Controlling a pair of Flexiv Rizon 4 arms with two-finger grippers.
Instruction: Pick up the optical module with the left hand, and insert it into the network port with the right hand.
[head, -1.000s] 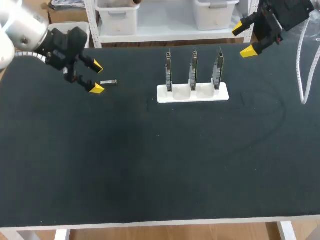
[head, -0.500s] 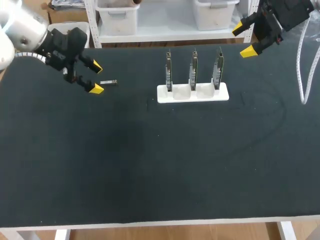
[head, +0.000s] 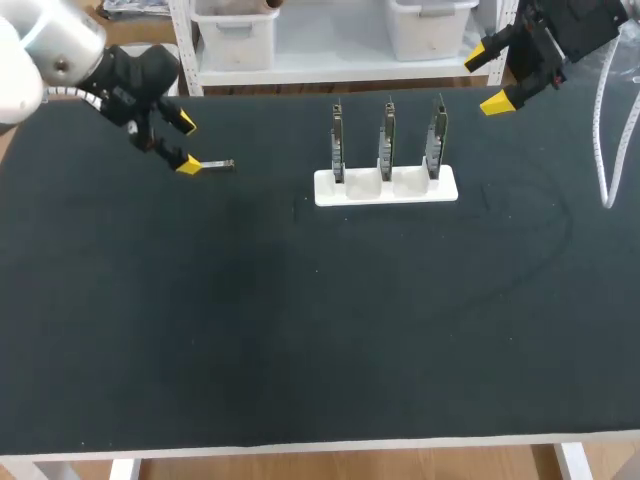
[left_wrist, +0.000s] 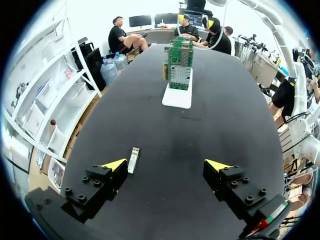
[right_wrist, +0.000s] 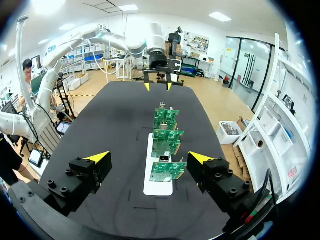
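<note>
The optical module, a small silver bar, lies on the black table at the back left. In the left wrist view the module rests just ahead of one yellow fingertip, off to that side of the gap. My left gripper hovers open right beside it, holding nothing. A white stand carries three upright green network cards at the back middle; the right wrist view shows the cards ahead of its fingers. My right gripper hangs open above the table's back right, apart from the stand.
A white cable hangs down over the table's right edge. The black mat stretches bare toward the front edge.
My left gripper has swung back and to the left, bringing its lower fingertip close to the module's end. The right arm has not moved.
</note>
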